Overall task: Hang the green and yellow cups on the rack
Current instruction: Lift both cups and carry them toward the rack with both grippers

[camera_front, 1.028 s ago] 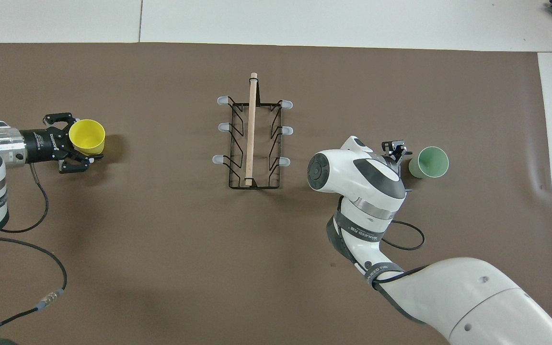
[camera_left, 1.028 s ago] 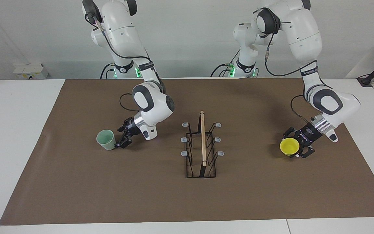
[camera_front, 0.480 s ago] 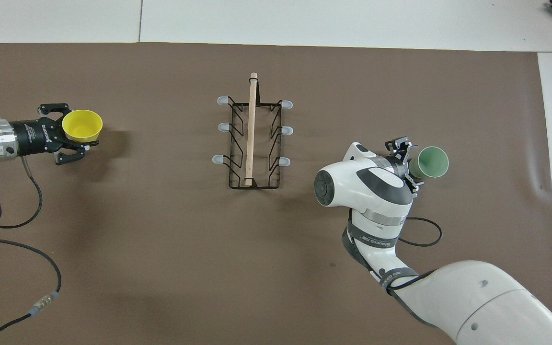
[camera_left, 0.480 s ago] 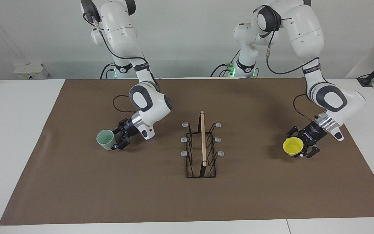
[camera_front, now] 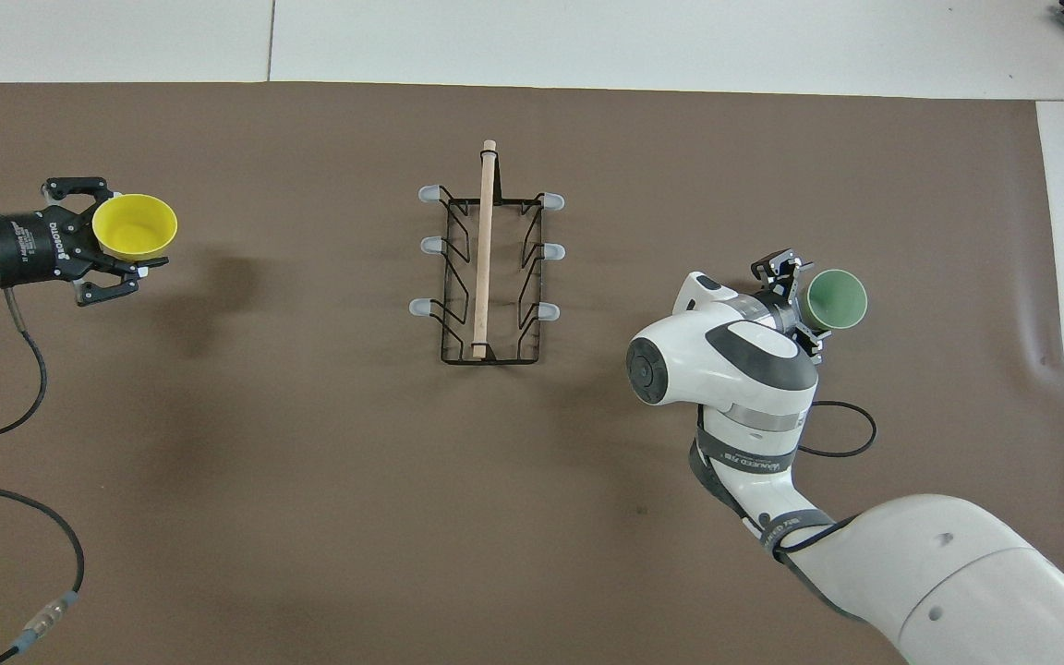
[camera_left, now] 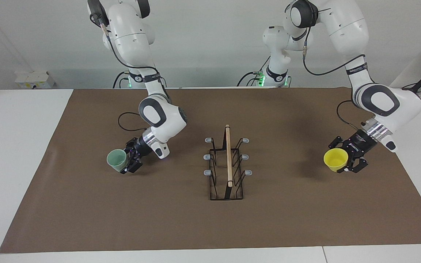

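Left end effector (camera_left: pixel 346 160) grips the yellow cup (camera_left: pixel 336 159), its fingers closed on the cup's wall, and holds it in the air over the brown mat (camera_left: pixel 291 219) toward the left arm's end of the surface (camera_left: pixel 20 175). The cup is tilted — its open mouth shows in the facing view, and its shadow falls on the mat below, apart from it. In the overhead view the same end effector (camera_front: pixel 112 251) reaches in from the edge of the frame with the yellow cup (camera_front: pixel 135 226) at its tip.

Right end effector (camera_left: pixel 129 160) reaches the green cup (camera_left: pixel 117 159) from the side, fingers still open around its wall, toward the right arm's end of the surface. This cup is upright, mouth up; whether its base is touching the mat I cannot tell (the fingers hide part of it). From above, the right end effector (camera_front: pixel 795 296) sits just past the arm's white wrist, with the green cup (camera_front: pixel 837 299) at its tip.

Between the two cups, well apart from both, the rack (camera_left: pixel 227 171) stands on the mat — a black wire frame with a wooden rod (camera_left: pixel 228 155) along its top and grey-tipped prongs on each side. All six prongs are bare. In the overhead view the rack (camera_front: pixel 488 268) lies at the middle of the mat.
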Tool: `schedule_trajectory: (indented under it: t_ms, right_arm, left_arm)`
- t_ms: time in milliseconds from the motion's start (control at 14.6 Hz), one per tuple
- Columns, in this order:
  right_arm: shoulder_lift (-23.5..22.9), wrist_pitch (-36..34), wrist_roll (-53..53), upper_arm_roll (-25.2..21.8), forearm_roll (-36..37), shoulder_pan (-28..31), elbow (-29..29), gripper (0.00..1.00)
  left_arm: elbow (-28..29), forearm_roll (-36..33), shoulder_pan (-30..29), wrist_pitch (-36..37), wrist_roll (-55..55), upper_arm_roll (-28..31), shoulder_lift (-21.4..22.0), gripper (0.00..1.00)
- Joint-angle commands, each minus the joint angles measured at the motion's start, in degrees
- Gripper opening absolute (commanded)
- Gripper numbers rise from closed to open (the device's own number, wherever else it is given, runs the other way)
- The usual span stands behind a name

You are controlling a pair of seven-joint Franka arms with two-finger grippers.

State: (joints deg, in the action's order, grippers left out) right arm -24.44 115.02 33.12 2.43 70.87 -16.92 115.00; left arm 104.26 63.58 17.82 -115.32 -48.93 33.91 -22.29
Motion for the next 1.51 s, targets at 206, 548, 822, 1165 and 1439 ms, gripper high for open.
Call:
schedule_trajectory:
  t_ms: [206, 548, 822, 1165, 1439]
  right_arm:
    - [1.7, 2.0, -0.5, 0.5, 1.9, 1.1, 2.2, 0.77]
    - [1.7, 2.0, -0.5, 0.5, 1.9, 1.2, 2.2, 0.20]
    - [1.9, 1.2, 1.1, 0.6, -0.2, 1.4, 0.6, 0.12]
    - [6.0, 1.4, 4.8, 0.6, -20.9, 1.3, -2.8, 0.10]
    - [10.5, -1.1, 6.9, 0.8, -34.8, 0.7, -6.4, 0.08]
  left_arm:
    - [1.0, -8.5, 4.0, -1.4, -1.6, 1.1, 5.5, 0.00]
    - [-1.3, -14.6, 6.3, -1.3, -2.7, 1.1, 6.6, 0.00]
    - [-4.0, -22.5, 10.3, -1.4, -5.2, 1.0, 6.6, 0.00]
    - [-6.0, -36.8, 17.2, -2.9, -6.1, 0.8, 6.3, 0.00]
    - [-6.9, -48.7, 20.7, -7.4, -6.4, 0.1, 5.8, 0.00]
